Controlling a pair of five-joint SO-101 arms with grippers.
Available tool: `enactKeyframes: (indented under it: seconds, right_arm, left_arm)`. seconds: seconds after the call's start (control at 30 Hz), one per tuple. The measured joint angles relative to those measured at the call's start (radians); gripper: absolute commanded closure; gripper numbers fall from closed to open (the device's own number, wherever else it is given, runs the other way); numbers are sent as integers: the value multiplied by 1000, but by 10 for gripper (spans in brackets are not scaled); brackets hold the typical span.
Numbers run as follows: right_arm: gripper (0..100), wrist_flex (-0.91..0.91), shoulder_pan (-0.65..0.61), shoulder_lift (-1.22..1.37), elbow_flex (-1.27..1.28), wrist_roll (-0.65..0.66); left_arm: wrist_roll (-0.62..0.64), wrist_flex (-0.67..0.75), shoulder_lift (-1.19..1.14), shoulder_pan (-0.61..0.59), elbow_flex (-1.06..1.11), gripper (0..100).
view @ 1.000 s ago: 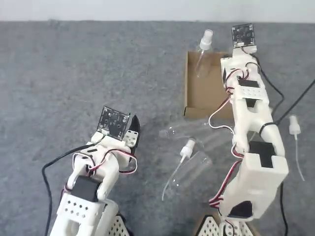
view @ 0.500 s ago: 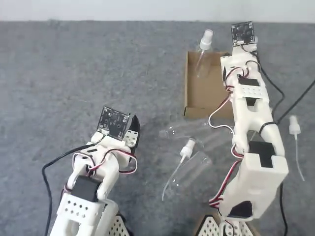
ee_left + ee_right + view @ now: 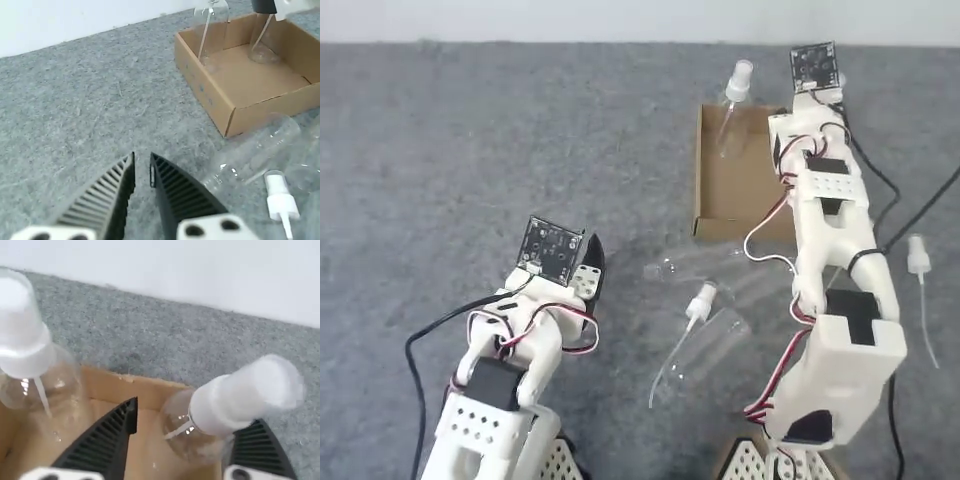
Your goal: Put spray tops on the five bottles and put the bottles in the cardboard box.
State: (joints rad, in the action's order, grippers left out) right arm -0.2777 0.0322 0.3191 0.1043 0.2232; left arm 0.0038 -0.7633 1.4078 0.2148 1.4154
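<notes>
The cardboard box (image 3: 735,190) lies on the grey felt ahead of the right arm (image 3: 830,200). A clear bottle with a white spray top (image 3: 733,92) stands in its far corner (image 3: 30,370). My right gripper (image 3: 192,415) hangs over the box, open, with a second capped bottle (image 3: 225,405) between its fingers, close to one finger and apart from the other. In the left wrist view both bottles (image 3: 212,20) (image 3: 262,47) stand in the box (image 3: 210,95). My left gripper (image 3: 142,162) (image 3: 594,258) hovers over bare felt, shut and holding nothing.
Three uncapped clear bottles (image 3: 685,265) (image 3: 725,330) lie on the felt between the arms, with a loose spray top (image 3: 700,300) (image 3: 277,197) beside them. Another loose spray top (image 3: 918,255) lies right of the right arm. White wall runs behind the table.
The right wrist has shifted very slightly farther over the box. The left arm and the loose parts have not moved.
</notes>
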Motion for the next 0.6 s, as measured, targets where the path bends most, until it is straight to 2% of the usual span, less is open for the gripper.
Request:
enactKeyframes:
  seconds: [0.3,0.6]
  right_arm:
    - [753,-92,-11,-46,-92,0]
    - [754,-295,-11,-48,-292,0]
  left_arm:
    - [0,0,0,0,0,960]
    - [0,0,0,0,0,960]
